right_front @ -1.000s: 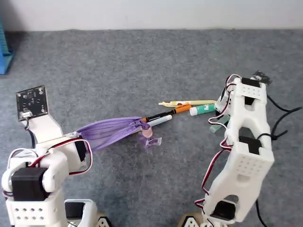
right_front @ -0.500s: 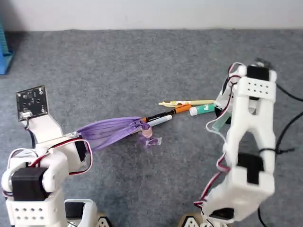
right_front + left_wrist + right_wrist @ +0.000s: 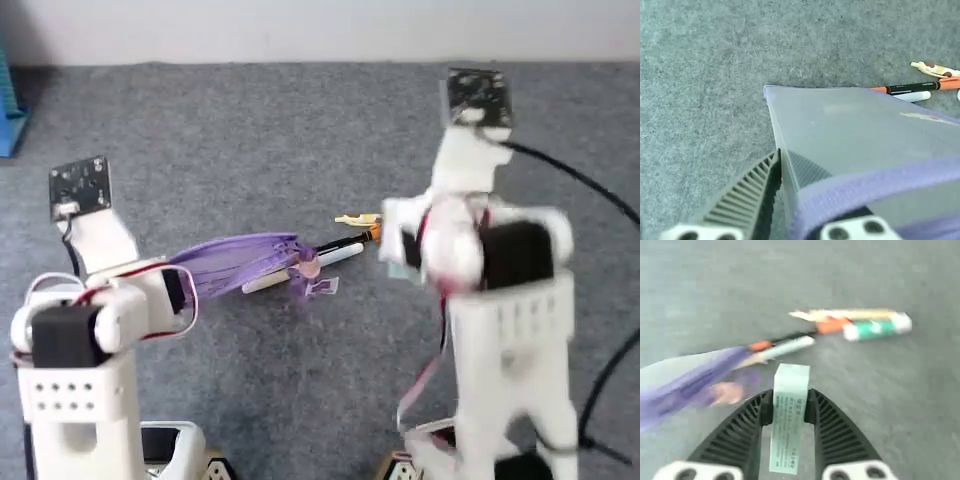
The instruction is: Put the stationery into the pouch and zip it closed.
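Observation:
The purple-edged translucent pouch (image 3: 235,262) lies stretched out from my left gripper (image 3: 182,288), which is shut on its end; the left wrist view has the pouch (image 3: 850,130) pinched in the left gripper (image 3: 790,175). Its pink zip pull (image 3: 309,266) faces the pens. My right gripper (image 3: 789,395) is shut on a pale green eraser (image 3: 787,415), held above the table short of the pouch (image 3: 685,380) mouth. An orange-black pen (image 3: 345,241), a white pen (image 3: 787,346), a yellow pen (image 3: 840,314) and a green-white glue stick (image 3: 875,327) lie on the table.
Grey carpet-like table surface (image 3: 250,130) all around. A blue object (image 3: 8,110) sits at the far left edge. A small clear tab (image 3: 322,288) lies by the zip pull. The raised right arm (image 3: 480,260) covers part of the stationery from above.
The right arm has risen and swung left from the glue stick area, carrying the pale green eraser toward the pouch. The left arm has dipped slightly with the pouch.

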